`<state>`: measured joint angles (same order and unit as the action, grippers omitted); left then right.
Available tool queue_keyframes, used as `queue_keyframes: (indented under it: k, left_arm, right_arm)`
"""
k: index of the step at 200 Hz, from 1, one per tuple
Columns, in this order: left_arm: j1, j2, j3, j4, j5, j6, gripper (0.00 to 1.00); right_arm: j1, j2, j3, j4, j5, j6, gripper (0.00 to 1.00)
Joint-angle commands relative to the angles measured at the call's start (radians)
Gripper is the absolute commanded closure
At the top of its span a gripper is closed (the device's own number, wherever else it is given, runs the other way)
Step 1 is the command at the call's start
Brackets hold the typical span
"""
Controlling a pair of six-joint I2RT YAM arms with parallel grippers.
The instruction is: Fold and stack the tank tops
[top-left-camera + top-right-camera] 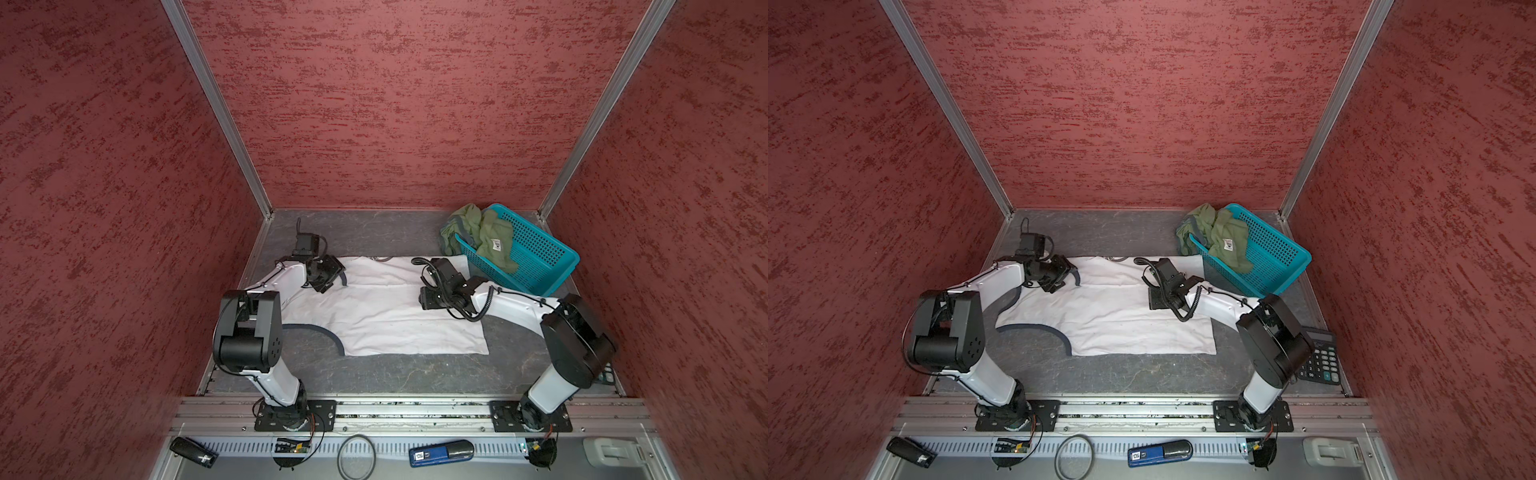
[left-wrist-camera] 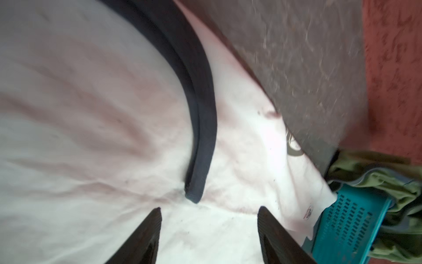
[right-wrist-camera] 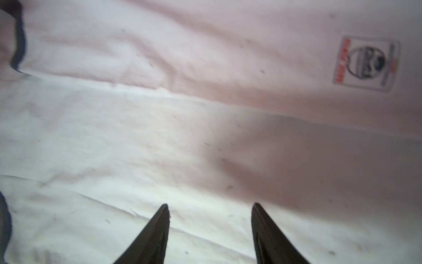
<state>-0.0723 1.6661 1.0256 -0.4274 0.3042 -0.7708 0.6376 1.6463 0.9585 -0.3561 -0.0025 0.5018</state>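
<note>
Left fingers: the left gripper [image 2: 210, 209] has its fingers spread with nothing between them, hanging just over white cloth.
Right fingers: the right gripper [image 3: 210, 205] is spread the same way and empty, also low over the cloth.
White tank top [image 1: 386, 316]: it lies flat on the table [image 1: 395, 374] directly under both pairs of fingers. Its long axis runs from one gripper to the other, armholes at the left fingers' end and hem at the right's.
Armhole trim [image 2: 201, 128]: the dark band curves away and ends just ahead of the left fingertips, and looks apart from them.
Fold line [image 3: 159, 93]: a crease runs crosswise ahead of the right fingers, with the printed label [image 3: 367, 64] beyond it.
Next move, my read: the loose near edge lies behind both pairs of fingers, toward the arm bases. Each arm sits nearest its own end, so it's a two-arm pull back and pinch.
Green tank top [image 1: 486, 235]: it is crumpled over the rim of the blue basket [image 1: 536, 257], beyond the right fingers, so the right arm is nearer.
In the way: the basket sits just beside the white hem's far corner, and a calculator [image 1: 1320, 357] is by the right arm's base.
</note>
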Motion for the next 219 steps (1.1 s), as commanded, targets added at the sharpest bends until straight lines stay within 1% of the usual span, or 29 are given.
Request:
queue_keyframes:
  k: [1,34,49,63,84,110,122,134,146,159,174,191,219]
  left_arm:
    - [-0.055,-0.015,-0.034,0.038,-0.051,-0.034,0.32]
    - [-0.076,0.062,-0.064,0.098,-0.054,-0.05,0.33]
    - [-0.078,0.094,-0.054,0.096,-0.096,-0.034,0.33]
    - [-0.066,0.123,-0.043,0.099,-0.126,-0.012,0.33]
    - [-0.027,0.185,-0.019,0.13,-0.118,0.012,0.33]
    - [0.019,0.265,0.053,0.151,-0.099,0.034,0.33]
    - [0.032,0.296,0.12,0.131,-0.073,0.055,0.32]
    - [0.035,0.305,0.195,0.076,-0.065,0.077,0.31]
    - [0.027,0.283,0.258,0.012,-0.066,0.1,0.28]
    - [0.015,0.237,0.322,-0.1,-0.088,0.123,0.19]
    - [0.003,0.162,0.349,-0.205,-0.104,0.139,0.16]
    - [-0.022,0.039,0.29,-0.266,-0.137,0.156,0.14]
    - [-0.087,-0.191,0.094,-0.342,-0.21,0.183,0.14]
  right_arm:
    - [-0.03,-0.045,-0.064,0.023,0.025,0.056,0.41]
    - [-0.05,-0.016,-0.093,0.058,0.025,0.063,0.41]
    - [-0.053,0.018,-0.084,0.07,0.048,0.055,0.41]
    - [-0.055,0.052,-0.073,0.087,0.069,0.04,0.41]
    - [-0.066,0.121,-0.047,0.132,0.059,0.013,0.41]
    - [-0.086,0.208,0.033,0.151,0.053,-0.024,0.41]
    - [-0.095,0.224,0.069,0.149,0.063,-0.045,0.41]
    - [-0.099,0.213,0.103,0.129,0.078,-0.065,0.41]
    - [-0.099,0.177,0.125,0.095,0.089,-0.081,0.4]
    - [-0.101,0.112,0.126,0.06,0.09,-0.086,0.4]
    - [-0.098,0.018,0.094,0.019,0.084,-0.076,0.39]
    - [-0.1,-0.105,0.025,-0.03,0.065,-0.045,0.39]
    - [-0.099,-0.317,-0.124,-0.112,0.026,0.032,0.35]
